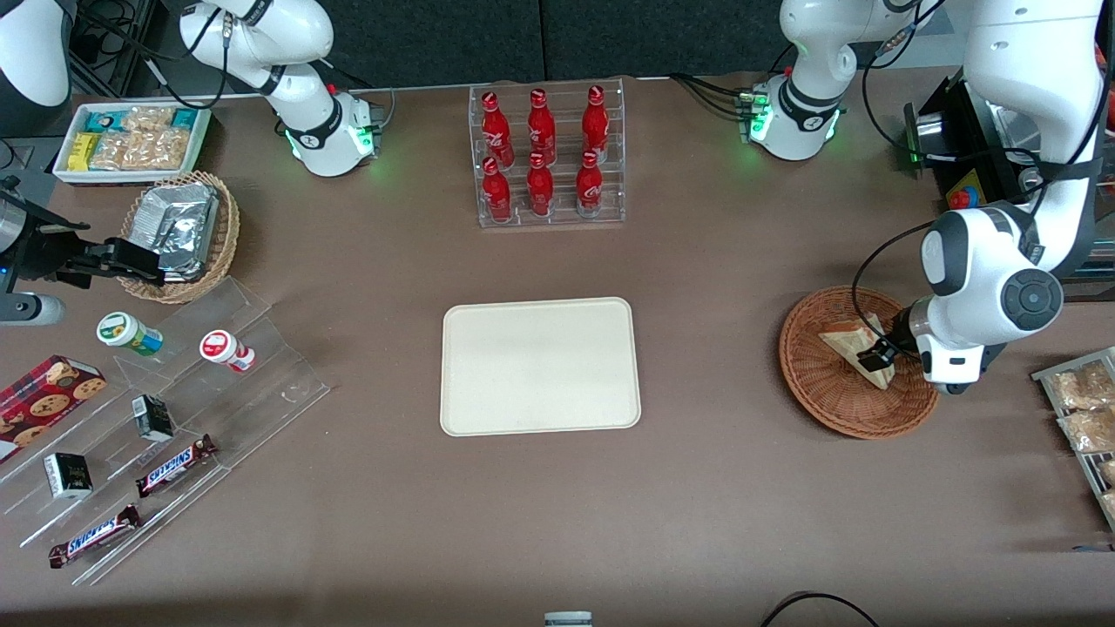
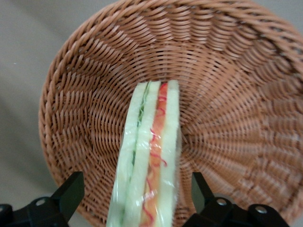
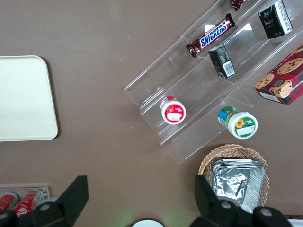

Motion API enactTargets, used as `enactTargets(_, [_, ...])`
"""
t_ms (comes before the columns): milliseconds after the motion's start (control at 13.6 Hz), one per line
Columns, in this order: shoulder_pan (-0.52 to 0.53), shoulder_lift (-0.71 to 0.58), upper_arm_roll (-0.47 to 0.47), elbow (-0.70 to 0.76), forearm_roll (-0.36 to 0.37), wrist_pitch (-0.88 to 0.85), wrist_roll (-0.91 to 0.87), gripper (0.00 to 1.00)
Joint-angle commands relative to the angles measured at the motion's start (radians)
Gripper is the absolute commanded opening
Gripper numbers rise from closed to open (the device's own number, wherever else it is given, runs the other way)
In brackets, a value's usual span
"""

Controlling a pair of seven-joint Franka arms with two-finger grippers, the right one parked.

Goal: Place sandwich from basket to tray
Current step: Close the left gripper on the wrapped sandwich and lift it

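Brown matte tabletop [image 1: 740, 488] fills the front view. Near its middle lies the cream tray [image 1: 540, 366], flat and bare. Well apart from it, toward the working arm's end of the table, sits the reddish-brown wicker basket [image 1: 819, 392], and the sandwich [image 1: 849, 344] rests inside it, a pale wedge leaning across the basket floor. The left gripper [image 1: 875, 353] is above the basket over the sandwich, its black fingers over the wedge's end. Farther from the camera than the tray stands a clear rack of red bottles [image 1: 544, 157]. Toward the parked arm's end there are a tan basket of foil packets [image 1: 179, 231], a white tray of snack packets [image 1: 131, 139], a clear stepped stand [image 1: 174, 418] with Snickers bars [image 1: 174, 466] and small jars, and a cookie box [image 1: 43, 401].

From the left wrist camera, the basket's [image 2: 94, 94] woven wall curves around the sandwich [image 2: 149, 165], which stands on edge with its green and red-orange filling layers showing through clear wrap. The gripper [image 2: 137, 194] is spread wide, one black fingertip [image 2: 71, 189] on each side of the wedge with a clear gap to the bread, so nothing is gripped.

From the right wrist camera, a corner of the tray [image 3: 23, 99] shows on the brown surface, near the stepped stand [image 3: 199, 94] and the foil packets [image 3: 236, 182].
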Motion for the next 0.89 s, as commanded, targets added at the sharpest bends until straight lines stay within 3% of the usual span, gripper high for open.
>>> enactTargets(0, [0.000,0.056,-0.001,-0.024,0.016,0.094,-0.019,1.00])
enactTargets(148, [0.000,0.083,-0.001,-0.041,0.014,0.155,-0.019,0.98])
enactTargets(221, [0.000,0.087,-0.003,-0.045,0.014,0.169,-0.022,0.80])
enactTargets(295, [0.000,0.084,-0.003,-0.045,-0.001,0.162,-0.024,0.41])
enactTargets(369, [0.000,0.080,-0.003,-0.045,-0.001,0.159,-0.022,0.15])
enactTargets(443, [0.000,0.069,-0.003,-0.041,-0.001,0.145,-0.022,0.01])
enactTargets(811, [-0.017,-0.002,-0.021,0.129,-0.007,-0.144,-0.010,0.00])
